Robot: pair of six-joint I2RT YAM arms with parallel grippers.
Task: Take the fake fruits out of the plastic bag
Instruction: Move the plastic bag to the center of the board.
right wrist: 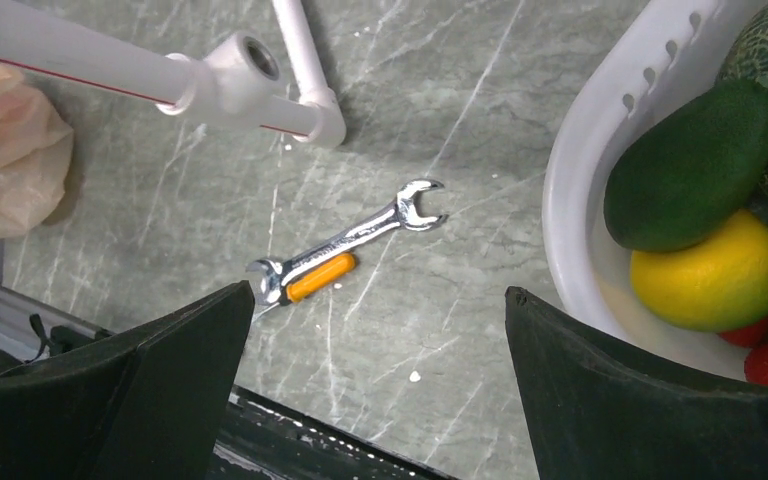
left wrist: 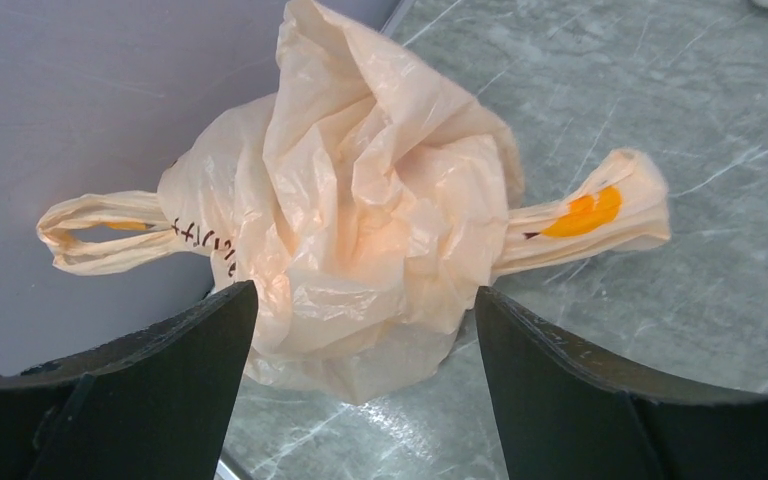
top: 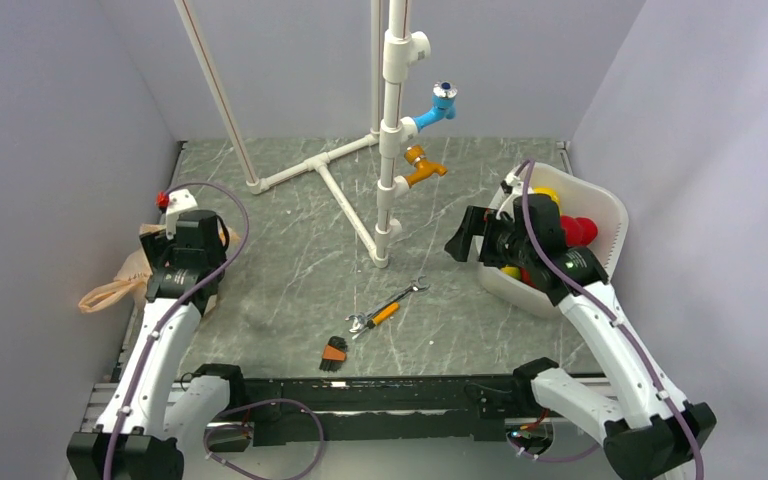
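The peach-orange plastic bag [left wrist: 360, 200] lies crumpled on the marble table against the left wall, its loop handles spread to either side. It also shows in the top view [top: 120, 285] and at the left edge of the right wrist view [right wrist: 5, 150]. What is inside it is hidden; no fake fruits show outside it on the table. My left gripper [left wrist: 365, 310] is open just above the bag's near end, one jaw on each side, not touching it; the top view [top: 175, 250] shows it over the bag. My right gripper [top: 460, 245] is open and empty above bare table [right wrist: 370, 310], left of the basket.
A white slotted basket [top: 605, 200] at the right holds a green fruit [right wrist: 690, 165], a yellow one [right wrist: 710, 275], red ones and a netted melon. A white pipe frame [top: 390, 150] with blue and orange taps stands mid-table. A wrench [top: 390, 308] and a hex key set [top: 334, 352] lie near the front.
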